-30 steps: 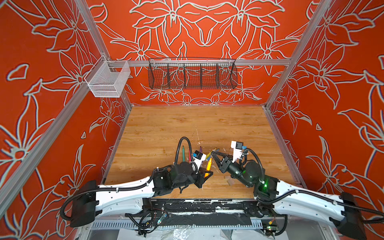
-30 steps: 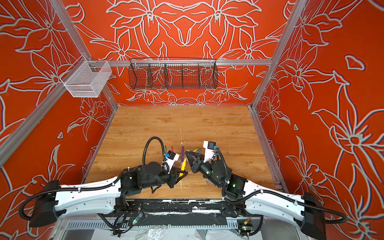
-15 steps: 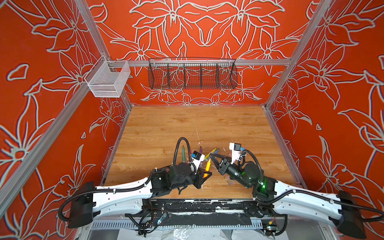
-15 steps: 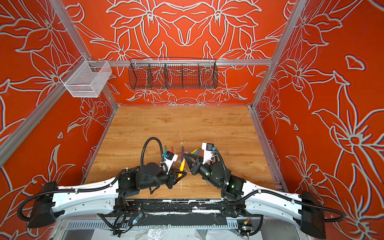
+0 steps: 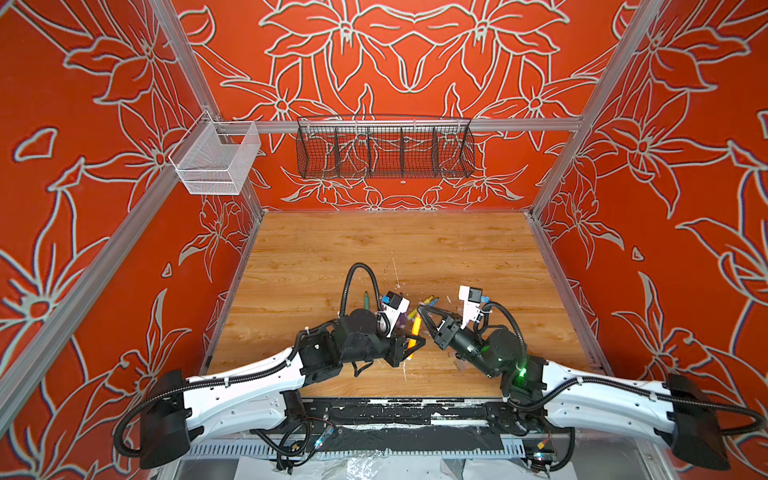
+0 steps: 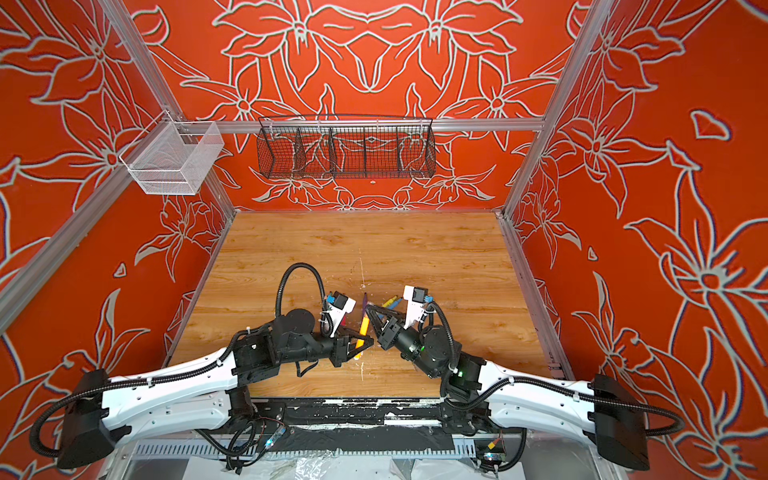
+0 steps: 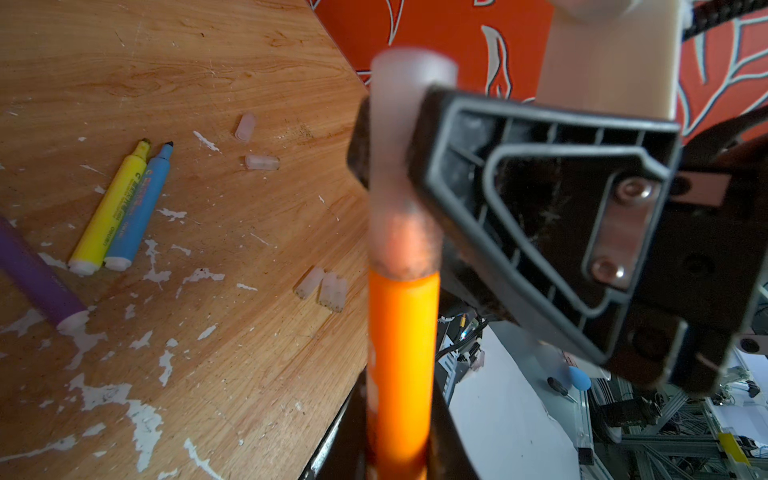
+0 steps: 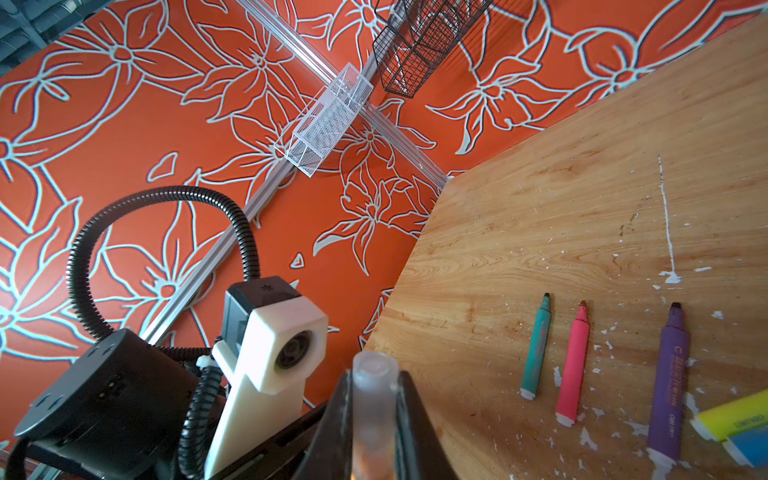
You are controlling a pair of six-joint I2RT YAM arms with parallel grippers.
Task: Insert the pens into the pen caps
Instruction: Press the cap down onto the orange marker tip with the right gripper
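Change from a second earlier is slight: both arms meet at the same spot over the front middle of the wood-grain tabletop (image 5: pixel 374 249), but the right gripper (image 5: pixel 420 308) has edged a shade leftward, toward the left gripper (image 5: pixel 411 347). Left gripper: black fingers clenched on the lower barrel of the slim orange plastic felt-tip pen (image 7: pixel 401 353), held off the table, tip end toward the back wall. A small clear plastic tube cap (image 7: pixel 399 104) sits over the tip, its rim meeting the barrel. Right gripper: fingers flank that cap closely on both sides; pressing or just let go, cannot tell. Pens, counted: six. One is held and five lie flat and uncapped: teal-green marker (image 8: pixel 536 353), pink marker (image 8: pixel 573 365), purple marker (image 8: pixel 669 382), then yellow marker (image 7: pixel 112 208) and blue marker (image 7: pixel 139 212) touching side by side. Caps, counted: six. One is on the orange pen. Five lie loose on the table in the left wrist view: a lone clear cap (image 7: pixel 245 126), a second clear cap (image 7: pixel 262 162) near it, and a bunch of three clear caps (image 7: pixel 328 286).
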